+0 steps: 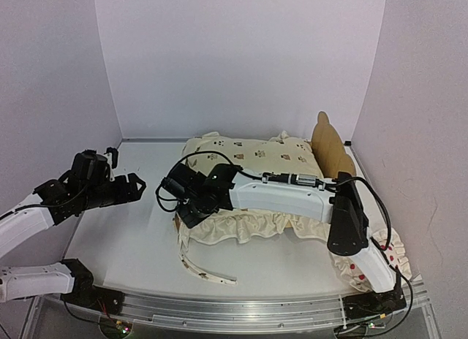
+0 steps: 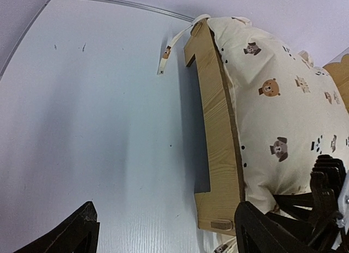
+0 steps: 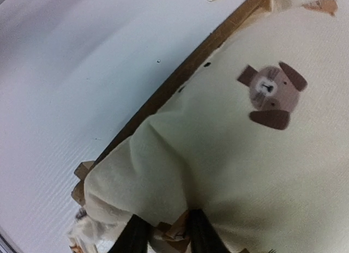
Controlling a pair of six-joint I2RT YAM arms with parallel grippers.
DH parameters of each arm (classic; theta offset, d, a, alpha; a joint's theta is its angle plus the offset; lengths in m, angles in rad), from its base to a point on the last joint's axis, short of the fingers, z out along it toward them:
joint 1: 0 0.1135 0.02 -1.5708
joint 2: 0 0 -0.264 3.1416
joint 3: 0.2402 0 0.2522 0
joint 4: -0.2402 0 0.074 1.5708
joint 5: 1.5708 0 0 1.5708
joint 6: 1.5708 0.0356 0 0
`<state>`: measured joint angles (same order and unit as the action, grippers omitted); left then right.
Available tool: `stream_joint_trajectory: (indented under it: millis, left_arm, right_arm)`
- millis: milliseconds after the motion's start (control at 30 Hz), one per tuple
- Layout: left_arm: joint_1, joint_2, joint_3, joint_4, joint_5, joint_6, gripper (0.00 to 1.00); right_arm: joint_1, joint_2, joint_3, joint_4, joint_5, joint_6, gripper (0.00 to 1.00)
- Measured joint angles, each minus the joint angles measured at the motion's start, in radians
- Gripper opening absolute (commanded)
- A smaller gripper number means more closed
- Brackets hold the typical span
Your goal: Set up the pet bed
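The pet bed [image 1: 330, 145] stands at the back middle of the table, its scalloped headboard on the right. A cream cover with animal prints [image 1: 248, 158] lies puffed over it, ruffle hanging at the front. My right gripper [image 1: 184, 211] is at the bed's front left corner. In the right wrist view the gripper [image 3: 168, 236] is closing on a fold at the edge of the cover [image 3: 229, 155], next to the wooden rail [image 3: 180, 78]. My left gripper [image 1: 139, 185] hovers left of the bed. Its wrist view shows it open [image 2: 163, 236] over bare table beside the rail [image 2: 218, 138].
A white pillow with red dots [image 1: 357, 269] lies at the front right, partly under my right arm. A cream tie strap [image 1: 205, 269] trails on the table in front of the bed. Another strap [image 2: 166, 48] lies by the bed's far corner. Walls close the table on three sides.
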<state>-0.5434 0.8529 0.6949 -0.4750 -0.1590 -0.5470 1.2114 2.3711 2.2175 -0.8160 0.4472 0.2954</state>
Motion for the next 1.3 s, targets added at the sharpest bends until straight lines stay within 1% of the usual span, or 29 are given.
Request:
stream_joint_trajectory:
  millis: [33,67,267,400,600,833,1000,1167,1300]
  left_arm:
    - [0.0,-0.006,0.0,0.004,0.001,0.001,0.86]
    - [0.0,-0.009,0.0,0.007,0.001,0.001,0.86]
    - [0.0,-0.01,0.0,0.013,0.007,0.009,0.85]
    - [0.0,-0.011,0.0,0.03,0.031,0.024,0.82]
    - [0.0,-0.015,-0.003,0.082,0.106,0.053,0.79]
    - [-0.009,0.024,-0.004,0.174,0.255,0.097,0.69]
    - [-0.083,0.09,-0.004,0.239,0.328,0.133,0.63]
    - [-0.203,0.163,-0.003,0.299,0.349,0.169,0.54]
    - [-0.226,0.226,-0.003,0.337,0.379,0.198,0.52]
  right_arm:
    - [0.0,0.0,-0.015,0.017,0.002,0.003,0.04]
    - [0.0,-0.002,-0.03,0.039,0.007,-0.001,0.0]
    - [-0.002,-0.033,-0.104,0.104,0.021,-0.008,0.0]
    - [-0.002,-0.077,-0.156,0.128,0.02,-0.03,0.0]
    - [-0.028,-0.226,-0.283,0.158,-0.009,-0.077,0.0]
    - [-0.12,-0.42,-0.414,0.195,-0.106,-0.142,0.0]
    - [-0.195,-0.493,-0.468,0.224,-0.207,-0.168,0.0]
    - [-0.249,-0.516,-0.501,0.239,-0.32,-0.218,0.0]
    - [-0.279,-0.53,-0.516,0.239,-0.399,-0.269,0.0]
